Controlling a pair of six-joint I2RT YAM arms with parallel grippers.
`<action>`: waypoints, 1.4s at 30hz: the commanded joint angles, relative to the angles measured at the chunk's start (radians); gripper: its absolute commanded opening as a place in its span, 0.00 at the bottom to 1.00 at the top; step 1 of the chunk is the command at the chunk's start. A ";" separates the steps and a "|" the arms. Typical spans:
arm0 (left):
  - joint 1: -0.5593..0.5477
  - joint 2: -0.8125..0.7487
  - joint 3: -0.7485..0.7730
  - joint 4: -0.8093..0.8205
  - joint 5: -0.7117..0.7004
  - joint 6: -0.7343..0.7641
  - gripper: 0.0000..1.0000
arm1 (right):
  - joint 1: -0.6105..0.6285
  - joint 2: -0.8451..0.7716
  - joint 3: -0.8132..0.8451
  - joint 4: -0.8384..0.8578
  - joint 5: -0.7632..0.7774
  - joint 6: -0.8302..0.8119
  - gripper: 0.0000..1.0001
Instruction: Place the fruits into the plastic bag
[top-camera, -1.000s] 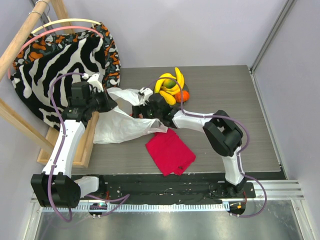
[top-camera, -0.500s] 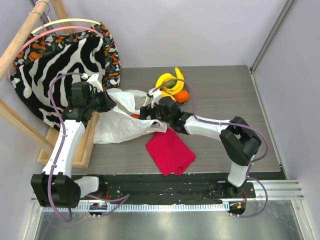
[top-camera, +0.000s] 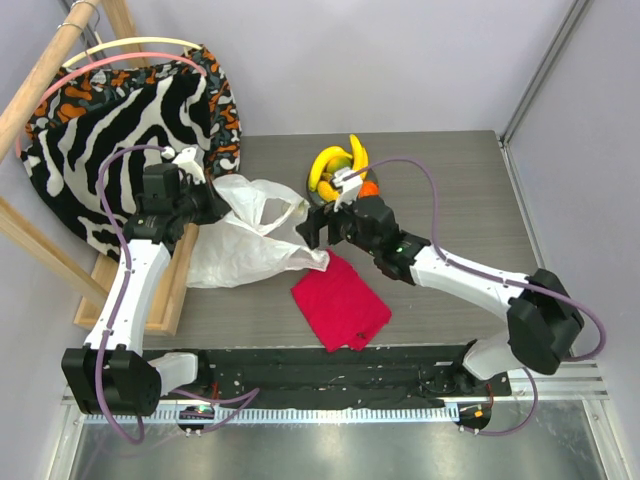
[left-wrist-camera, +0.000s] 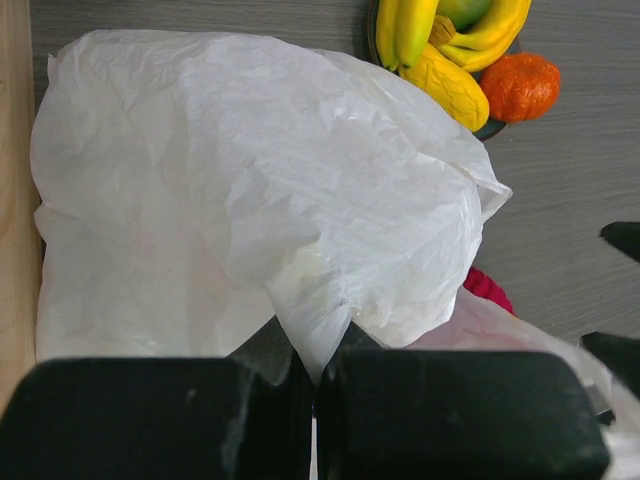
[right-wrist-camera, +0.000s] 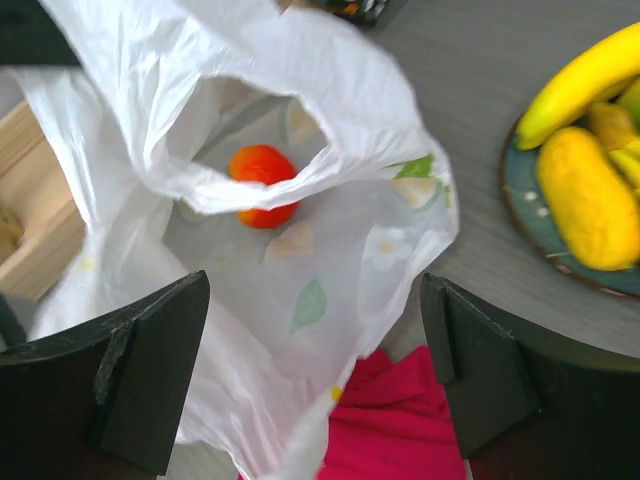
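- Found plastic bag (top-camera: 250, 240) lying crumpled on the desk (top-camera: 450, 170), left of centre, its mouth lifted and gaping toward the right arm (top-camera: 460, 280).
- Found left jaws clenched on a fold of the bag's upper rim, with the thin film pinched tight between both pads in the left wrist view.
- Noted left arm (top-camera: 135, 270) reaching in from the desk's left edge, above a wooden frame (top-camera: 183, 280).
- Found right jaws released, spread wide and grasping nothing, poised just above the edge of the bag's mouth, between bag and plate (right-wrist-camera: 518, 215).
- Observed one red-orange round fruit (right-wrist-camera: 265, 187) inside the bag, resting on the lower film and visible through the opening in the right wrist view.
- Observed the other fruits on the dark plate, just right of the bag toward the desk's far side:
  - bananas (top-camera: 335, 160)
  - a bumpy yellow fruit (left-wrist-camera: 450, 85)
  - a green one (left-wrist-camera: 466, 8) among the bananas
  - a small orange (left-wrist-camera: 520, 85) at the plate's right edge
- Noted red cloth (top-camera: 340, 300) lying flat on the desk on the near side of the bag, touching the bag's near edge.
- Noted zebra-striped fabric (top-camera: 130, 120) hung at the far left, beyond the desk's corner.
- Could not tell whether anything more lies deeper in the bag, as folds hide the rest.
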 joint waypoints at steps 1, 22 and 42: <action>-0.002 -0.020 0.007 0.029 -0.009 -0.005 0.00 | -0.031 -0.062 -0.010 0.014 0.193 0.020 0.95; -0.003 -0.002 0.012 0.018 -0.011 -0.005 0.00 | -0.380 0.042 0.091 -0.216 0.174 0.279 0.95; -0.008 0.006 0.021 0.003 0.003 -0.005 0.00 | -0.442 0.278 0.080 0.070 0.143 0.598 0.91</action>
